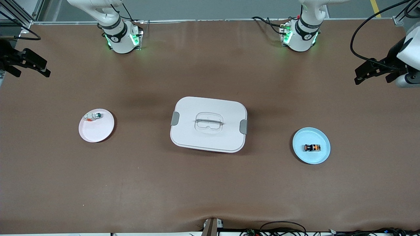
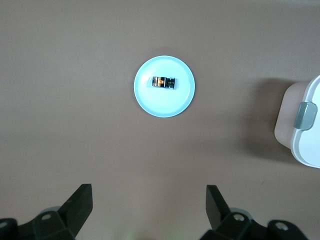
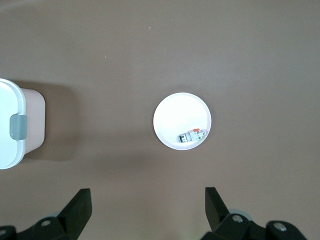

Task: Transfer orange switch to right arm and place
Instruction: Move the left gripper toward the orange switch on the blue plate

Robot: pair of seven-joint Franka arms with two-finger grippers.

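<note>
The orange switch [image 1: 312,147] lies on its side on a light blue plate [image 1: 323,157] toward the left arm's end of the table. In the left wrist view the switch [image 2: 164,82] sits on the same plate [image 2: 165,104]. My left gripper [image 1: 372,79] hangs high over the table's edge at that end, open and empty; it also shows in its own view [image 2: 149,200]. My right gripper [image 1: 32,72] hangs over the table's edge at the right arm's end, open and empty, and shows in its own view [image 3: 148,200].
A white lidded box [image 1: 208,124] with grey clasps stands mid-table, between the plates; it shows in the left wrist view [image 2: 305,125] and the right wrist view [image 3: 10,130]. A white plate [image 1: 95,132] toward the right arm's end holds a white-and-green part [image 1: 95,115].
</note>
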